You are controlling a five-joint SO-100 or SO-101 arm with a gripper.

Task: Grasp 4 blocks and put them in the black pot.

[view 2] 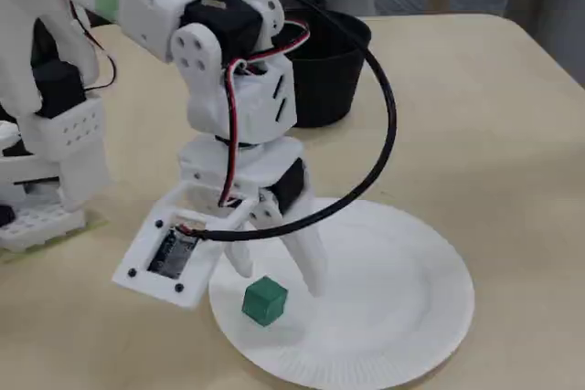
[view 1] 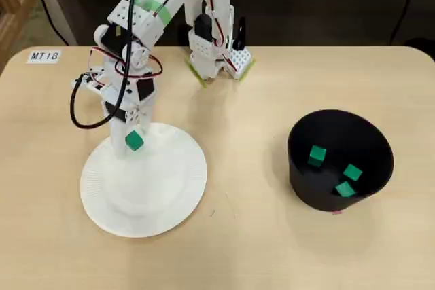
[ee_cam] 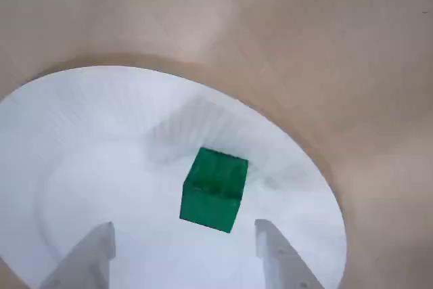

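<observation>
The light wooden table [view 1: 272, 249] carries everything, and the white SO-100 arm [view 1: 146, 18] reaches from its base [view 1: 217, 56] at the far edge, in the overhead view, down toward the left half of the tabletop. Directly beneath the tool lies the white paper plate [view 1: 170, 195], its ribbed rim filling most of the wrist view. Well apart from the tool, off to the right in the overhead view, stands the black pot [view 1: 306, 181], a tall-walled round container; in the fixed view it sits behind the arm. Inside the pot lie three green blocks [view 1: 317, 155], spread over its floor and not touching one another. The gripper [ee_cam: 186, 252] hangs over the plate with its jaws spread wide, both white fingers [ee_cam: 274, 252] standing clear of anything, so it has hold of nothing. The fourth green block [ee_cam: 215, 189] rests on the plate just ahead of the fingertips and roughly centred on the gap between them in the wrist view, turned slightly askew; in the fixed view it sits on the plate's near-left part, just beside the finger tips and apart from them. A small label reading MT18 [view 1: 45, 56] is stuck at the table's far left corner.
</observation>
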